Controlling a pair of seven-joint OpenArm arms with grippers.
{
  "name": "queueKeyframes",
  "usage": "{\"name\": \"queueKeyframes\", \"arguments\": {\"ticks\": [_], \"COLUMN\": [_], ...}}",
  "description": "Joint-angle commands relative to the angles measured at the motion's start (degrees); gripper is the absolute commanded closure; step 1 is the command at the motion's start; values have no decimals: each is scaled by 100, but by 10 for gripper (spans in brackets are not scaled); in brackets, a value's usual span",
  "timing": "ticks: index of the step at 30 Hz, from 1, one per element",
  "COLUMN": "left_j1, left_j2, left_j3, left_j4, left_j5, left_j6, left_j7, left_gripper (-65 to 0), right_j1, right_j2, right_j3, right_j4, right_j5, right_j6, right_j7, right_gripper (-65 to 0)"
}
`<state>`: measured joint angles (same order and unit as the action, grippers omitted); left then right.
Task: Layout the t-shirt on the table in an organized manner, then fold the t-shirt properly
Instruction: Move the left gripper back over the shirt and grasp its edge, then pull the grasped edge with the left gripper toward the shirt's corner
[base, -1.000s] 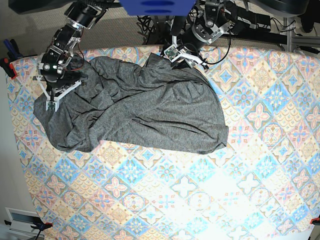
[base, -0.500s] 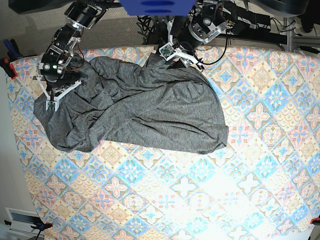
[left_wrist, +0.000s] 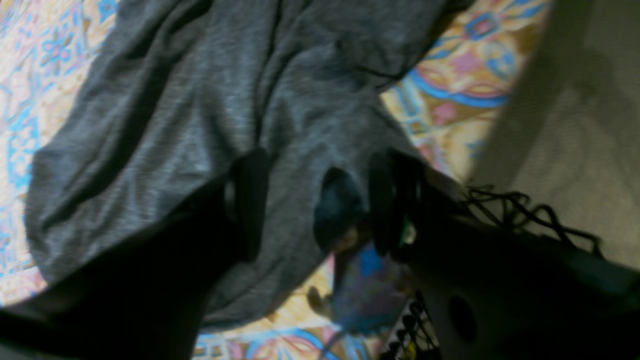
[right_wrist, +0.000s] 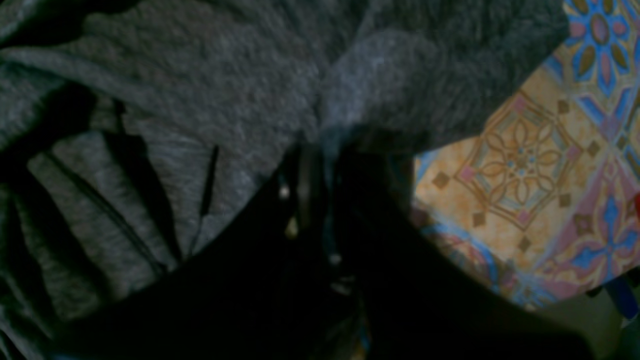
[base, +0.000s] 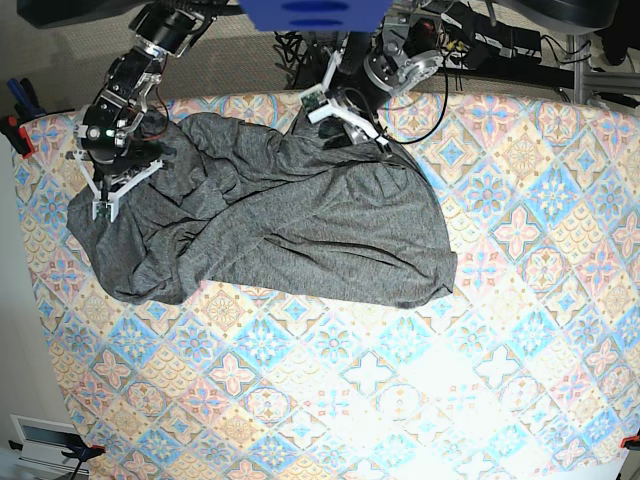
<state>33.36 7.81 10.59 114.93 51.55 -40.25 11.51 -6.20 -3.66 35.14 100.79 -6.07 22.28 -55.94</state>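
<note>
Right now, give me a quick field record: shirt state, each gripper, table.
shirt: crumpled heap, far-left part of table, not laid flat
left gripper: open, jaws empty above the shirt's far edge
right gripper: shut on shirt at its left edge
table: patterned cloth, bare near and right
fold: not started

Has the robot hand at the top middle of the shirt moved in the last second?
Yes. In the base view the left gripper has slid left along the table far edge, over the t-shirt top edge.
</note>
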Motion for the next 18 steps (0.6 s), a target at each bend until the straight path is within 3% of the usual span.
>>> {"name": "queueKeyframes", "arguments": {"ticks": [1,11,18], "left_j1": [17,17,-255], "left_j2": [23,-126,-126], "left_j3": [36,-105,-501], "left_j4": [89,-8,-184], "left_j5": [27,687,687], "left_j6": [25,25,25], "left_j7": [-118,-109,383], "left_gripper": [-302,-302,-302], "right_j1": [44,-27,-27], "right_j2": [54,54,54], "right_j3": [16,25,25], "right_j4": [88,96,96], "right_j5": [4,4,4], "right_j6": [0,-9,-9], "right_j7": [95,95,95], "right_gripper": [0,0,0]}}
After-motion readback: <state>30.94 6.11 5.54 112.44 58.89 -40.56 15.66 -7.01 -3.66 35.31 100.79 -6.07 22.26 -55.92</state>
